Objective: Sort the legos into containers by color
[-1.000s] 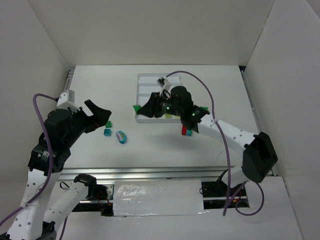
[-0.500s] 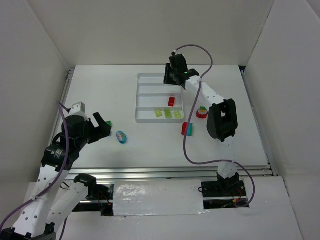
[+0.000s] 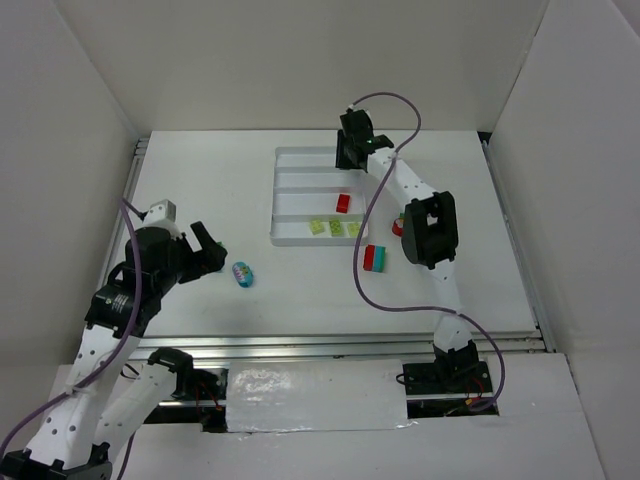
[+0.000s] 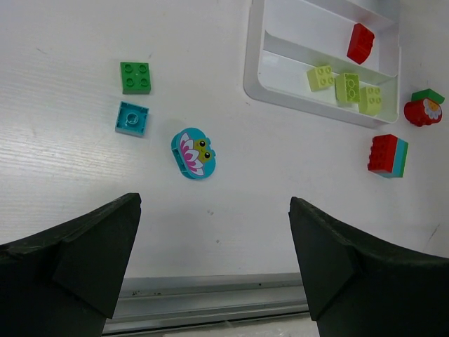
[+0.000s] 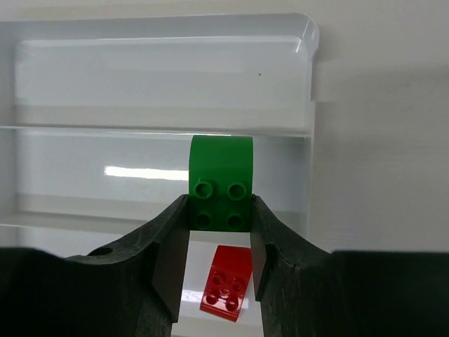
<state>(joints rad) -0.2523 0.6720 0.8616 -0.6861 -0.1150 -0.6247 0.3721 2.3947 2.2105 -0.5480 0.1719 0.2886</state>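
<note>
My right gripper (image 5: 220,208) is shut on a dark green lego (image 5: 222,184), held above the far end of the white tray (image 5: 302,84); which of its containers lies under the brick I cannot tell. A red lego (image 5: 226,283) lies in a container below the fingers. In the top view the right gripper (image 3: 347,155) is at the tray's (image 3: 290,160) far right corner. Three yellow-green legos (image 4: 347,88) lie in the nearest container. My left gripper (image 4: 214,210) is open and holds nothing. It hangs near a green lego (image 4: 135,77) and a teal lego (image 4: 132,118).
A teal rounded piece with a flower print (image 4: 193,152) lies on the table right of those two bricks. A red-and-teal stack (image 4: 388,155) and a red flower piece (image 4: 421,111) sit just outside the tray's near right corner. The table's metal front edge (image 4: 210,298) is close below the left gripper.
The right arm swung from the tray's near edge to its far end, carrying the green lego. The left arm dropped lower and now covers the two loose bricks in the top view.
</note>
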